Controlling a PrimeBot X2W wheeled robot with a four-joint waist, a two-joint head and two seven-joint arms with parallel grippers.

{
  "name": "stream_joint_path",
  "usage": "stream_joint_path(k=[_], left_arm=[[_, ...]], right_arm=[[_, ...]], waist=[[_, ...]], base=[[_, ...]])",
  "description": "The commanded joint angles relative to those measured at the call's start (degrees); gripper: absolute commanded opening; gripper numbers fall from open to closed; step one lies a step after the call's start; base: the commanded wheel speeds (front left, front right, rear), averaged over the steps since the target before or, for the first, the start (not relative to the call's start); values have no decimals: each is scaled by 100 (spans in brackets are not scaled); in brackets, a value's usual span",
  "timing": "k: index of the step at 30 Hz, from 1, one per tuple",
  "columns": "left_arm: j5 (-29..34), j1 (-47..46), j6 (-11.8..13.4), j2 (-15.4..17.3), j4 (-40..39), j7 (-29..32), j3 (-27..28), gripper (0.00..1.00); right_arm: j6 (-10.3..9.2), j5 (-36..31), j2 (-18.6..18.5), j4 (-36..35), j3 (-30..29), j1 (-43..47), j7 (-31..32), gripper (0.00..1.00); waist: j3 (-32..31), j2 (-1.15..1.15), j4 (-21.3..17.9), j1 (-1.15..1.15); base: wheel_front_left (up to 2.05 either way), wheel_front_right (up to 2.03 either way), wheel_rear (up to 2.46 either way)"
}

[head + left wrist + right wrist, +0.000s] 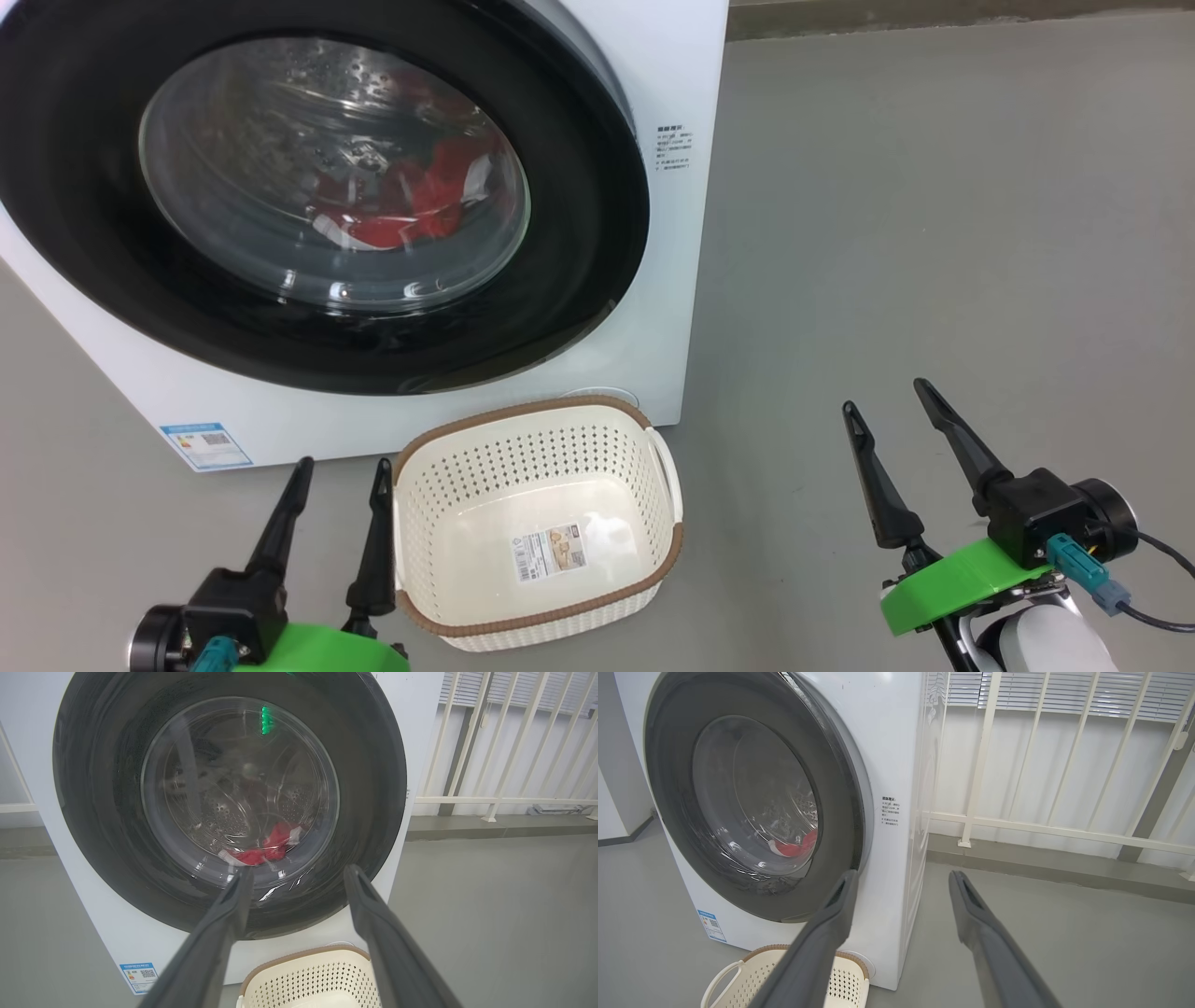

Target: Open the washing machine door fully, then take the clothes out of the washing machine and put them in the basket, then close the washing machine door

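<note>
Low in the head view, the left pincer [343, 465] sits at the lower left and the right pincer [884, 395] at the lower right. Both have their dark fingers spread wide and pinch nothing. Between them, just right of the left pincer, the cream perforated basket [523, 457] stands empty on the grey floor [934, 233], close against the foot of the white washing machine [686, 280]. The washing machine door [308, 187] fills the upper left of the frame and looks shut. Its glossy black rim lies against the white front, and the red clothes [420, 201] show through the bulging window, low and right of centre in the drum. The step in hand, as I judge it, is opening the door, and nothing has been touched yet. In the right wrist view the door's right edge [859, 812] stands slightly proud of the front, so that seems the likeliest place to hook a finger. I cannot tell from these views where the latch or the hinge is. To do it well, bring one fingertip behind that edge, not onto the slippery rim face. Pull along the door's arc instead of straight out, and carry it right round. The basket sits directly beneath, so the sweeping arm should pass above its brown rim.
</note>
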Motion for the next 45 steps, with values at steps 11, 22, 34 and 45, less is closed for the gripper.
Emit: stream_joint_path(k=[11,22,34,45], left_arm=[[-48,-250,34,94,-124,-69,237,100],[-334,-279,46,94,-161,-69,252,100],[-498,-511,59,94,-373,-69,182,100],[-583,-756,108,94,-636,-69,19,100]], right_arm=[[2,1,-16,-150,114,-248,-61,100],[2,407,-5,-111,-25,-343,-61,40],[2,2043,-4,26,-88,-799,-61,0],[2,4816,-140,123,337,-1589,-61,0]], waist=[[10,0,-2,0],[132,0,50,0],[610,0,170,0],[1215,0,326,0]], base=[[0,0,0],[0,0,0],[0,0,0],[0,0,0]])
